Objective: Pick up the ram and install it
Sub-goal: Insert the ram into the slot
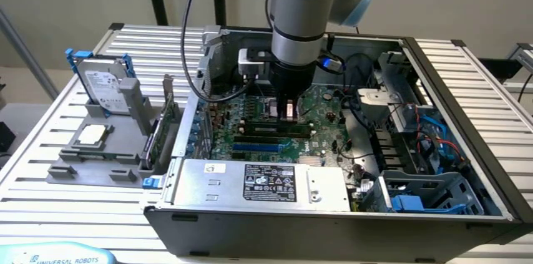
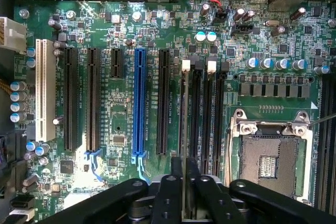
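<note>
The arm reaches straight down into the open computer case point(image 1: 466, 170), its gripper point(image 1: 288, 109) low over the green motherboard point(image 1: 321, 105). In the wrist view the black fingers point(image 2: 169, 198) are drawn in close together on the ram point(image 2: 185, 192), which stands on edge between them, a thin strip seen from above. The stick lines up with the bank of narrow black memory slots point(image 2: 202, 114), sitting over the slot with the white latch point(image 2: 185, 66) at its far end; whether it is seated all the way I cannot tell. To one side of those slots runs the long blue expansion slot point(image 2: 139, 103), and to the other the open processor socket point(image 2: 270, 158) with its metal frame. Outside the case, on the exterior view's left, a grey holder point(image 1: 100, 151) sits on the slatted table point(image 1: 34, 151), carrying a hard drive point(image 1: 107, 86) upright and a square silver processor chip point(image 1: 92, 134) lying flat.
</note>
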`<state>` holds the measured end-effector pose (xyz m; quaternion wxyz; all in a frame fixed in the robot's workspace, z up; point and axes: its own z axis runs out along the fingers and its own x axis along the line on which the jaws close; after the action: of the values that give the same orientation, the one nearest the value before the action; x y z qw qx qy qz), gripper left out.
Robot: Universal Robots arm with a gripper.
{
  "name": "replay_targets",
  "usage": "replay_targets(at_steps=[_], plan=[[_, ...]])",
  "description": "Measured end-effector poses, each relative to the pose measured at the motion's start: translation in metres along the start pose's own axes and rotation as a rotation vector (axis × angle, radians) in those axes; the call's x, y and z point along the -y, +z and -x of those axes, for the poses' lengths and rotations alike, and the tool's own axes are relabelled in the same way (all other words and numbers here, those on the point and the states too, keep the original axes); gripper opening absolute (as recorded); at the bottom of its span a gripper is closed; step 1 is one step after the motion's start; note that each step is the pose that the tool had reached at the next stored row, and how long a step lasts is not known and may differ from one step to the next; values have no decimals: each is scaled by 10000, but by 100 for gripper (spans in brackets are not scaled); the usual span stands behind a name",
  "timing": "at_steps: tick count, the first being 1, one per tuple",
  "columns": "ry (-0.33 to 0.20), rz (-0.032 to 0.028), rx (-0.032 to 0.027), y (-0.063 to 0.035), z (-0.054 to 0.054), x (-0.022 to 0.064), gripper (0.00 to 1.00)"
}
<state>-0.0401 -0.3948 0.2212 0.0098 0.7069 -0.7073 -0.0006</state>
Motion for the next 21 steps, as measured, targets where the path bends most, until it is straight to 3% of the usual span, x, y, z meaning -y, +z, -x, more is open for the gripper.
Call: replay_targets(at_steps=[2,3,4,11,14,18,21], plan=[[0,-1,2,1,0,0,21],[0,0,3,-3,1,0,28],[1,2,5,-16,0,0,28],[0,30,3,-221,-3,-3,28],[0,40,5,-262,-3,-4,28],[-1,40,15,-263,-3,-4,13],[-1,41,30,-263,-3,-4,11]])
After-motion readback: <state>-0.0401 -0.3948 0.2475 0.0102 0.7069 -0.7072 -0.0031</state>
